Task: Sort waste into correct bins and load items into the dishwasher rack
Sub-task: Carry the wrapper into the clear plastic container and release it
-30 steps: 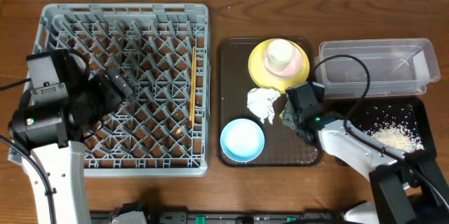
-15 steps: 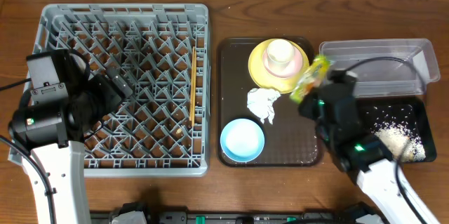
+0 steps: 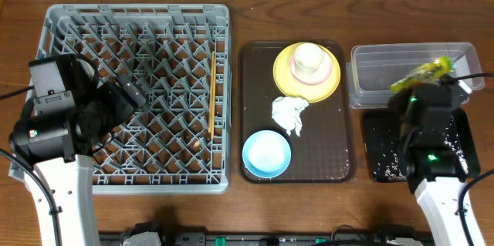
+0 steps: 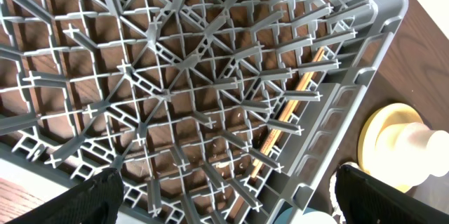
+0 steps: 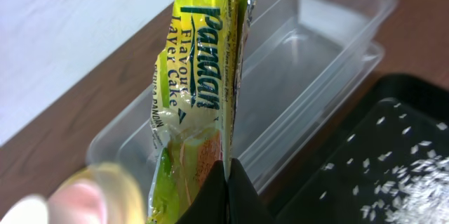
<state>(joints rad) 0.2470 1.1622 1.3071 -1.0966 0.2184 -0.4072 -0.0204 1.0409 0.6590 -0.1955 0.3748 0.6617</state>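
My right gripper [image 5: 228, 171] is shut on the edge of the yellow-green snack packet [image 5: 196, 90], which hangs above the clear tub [image 5: 302, 55]. Overhead, the packet [image 3: 421, 75] lies over the tub's [image 3: 378, 76] front right part. The black tray [image 3: 377, 149] beside it holds rice scraps [image 5: 414, 196]. My left gripper [image 4: 224, 206] is open and empty over the grey rack [image 3: 139, 11], where chopsticks [image 3: 211, 96] lie. The napkin [image 3: 289, 113], blue bowl [image 3: 267, 153], yellow plate [image 3: 284, 76] and the cup [image 3: 309, 59] in the pink bowl [image 3: 327, 70] sit on the brown tray.
The brown serving tray [image 3: 336, 146] lies between the rack and the two bins. My right arm covers much of the black tray in the overhead view. The left arm stands over the rack's left side.
My right gripper has lifted the snack packet off the serving tray and carried it right, to above the clear tub. The left arm has not moved.
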